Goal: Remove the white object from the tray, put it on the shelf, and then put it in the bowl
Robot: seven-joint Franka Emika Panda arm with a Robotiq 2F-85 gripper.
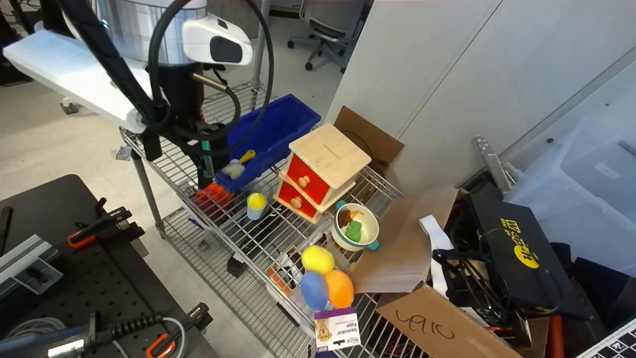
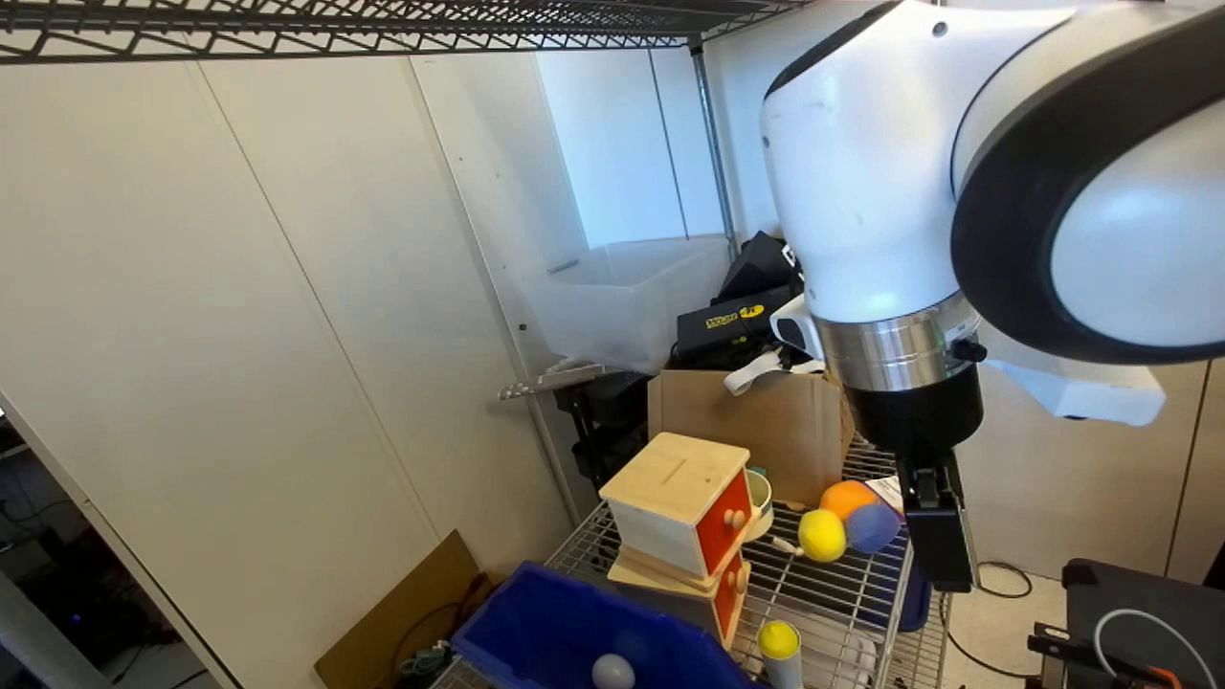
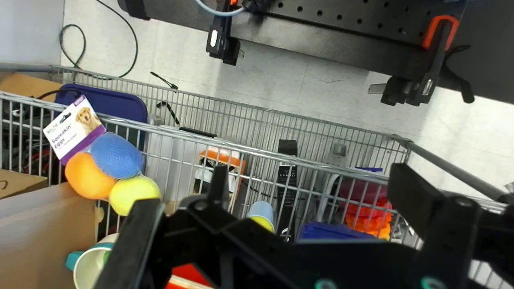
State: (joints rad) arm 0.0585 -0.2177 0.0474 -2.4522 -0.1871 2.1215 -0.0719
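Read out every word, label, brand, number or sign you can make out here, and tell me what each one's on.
"Squeakin' Eggs": on the card, clearest in the wrist view.
Smaller print on that card: too small to read.
Yellow lettering on the black case: too blurred to quote surely.
Handwriting on the cardboard flap: unclear.
White print on the long black item: too small to read.

A white object [image 2: 612,672] is contained in a blue tray [image 2: 545,612] on a wire shelf [image 2: 833,586], the gripper [image 2: 947,578] suspended apart.
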